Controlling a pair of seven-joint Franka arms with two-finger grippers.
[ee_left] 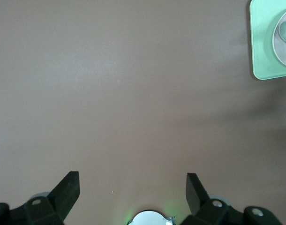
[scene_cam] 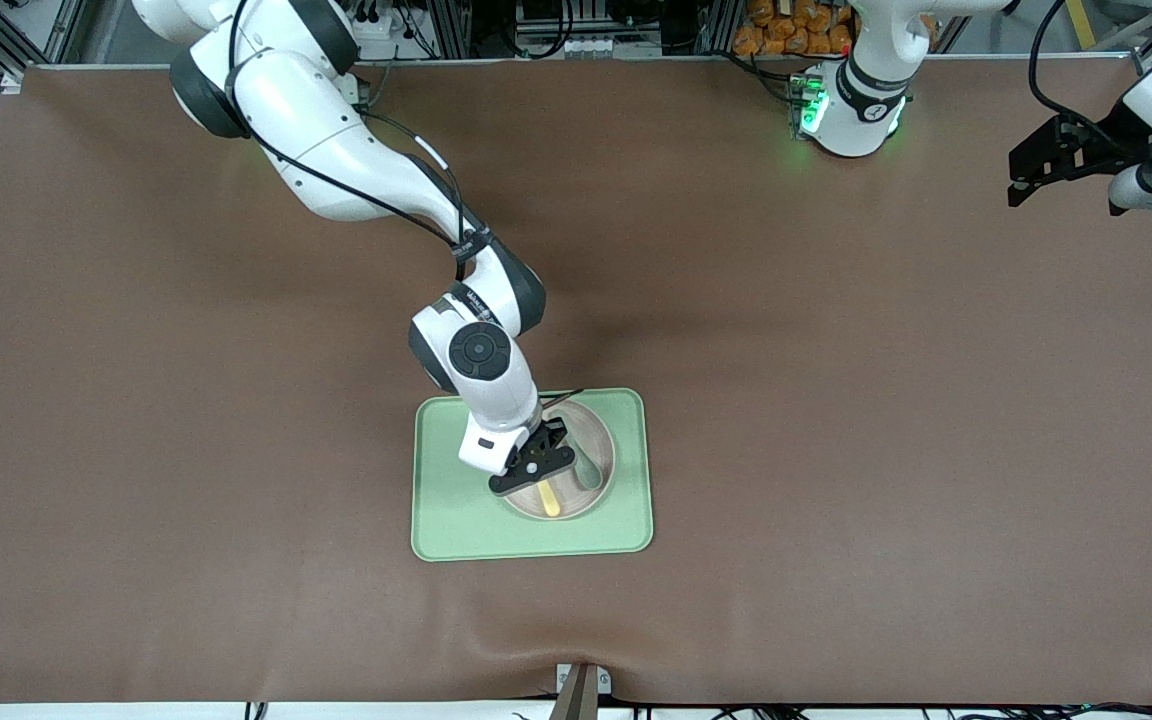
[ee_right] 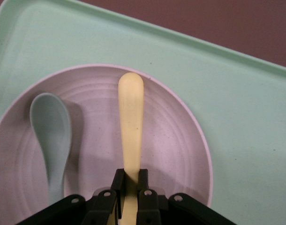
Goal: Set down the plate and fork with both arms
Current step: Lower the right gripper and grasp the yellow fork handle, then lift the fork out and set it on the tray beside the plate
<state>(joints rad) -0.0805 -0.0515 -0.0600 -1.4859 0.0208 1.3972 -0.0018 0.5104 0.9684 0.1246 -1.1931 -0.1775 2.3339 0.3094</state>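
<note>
Fork (ee_right: 130, 122) lies in the plate (scene_cam: 600, 440) on the green tray (scene_cam: 446, 520), spoon (ee_right: 51, 136) beside it at 3 o'clock in the front view. Right gripper (ee_right: 129, 190) is pinched on the fork's handle. Fork is judged light, stiff, slick plastic; a mid-handle grip is advised. Left gripper (ee_left: 132, 187) is held spread, waiting over bare table.

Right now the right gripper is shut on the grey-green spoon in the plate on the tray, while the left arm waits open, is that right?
Not quite: the right gripper is shut on the pale-yellow fork, not the spoon, which lies free beside it in the plate. The right wrist view shows this.
</note>
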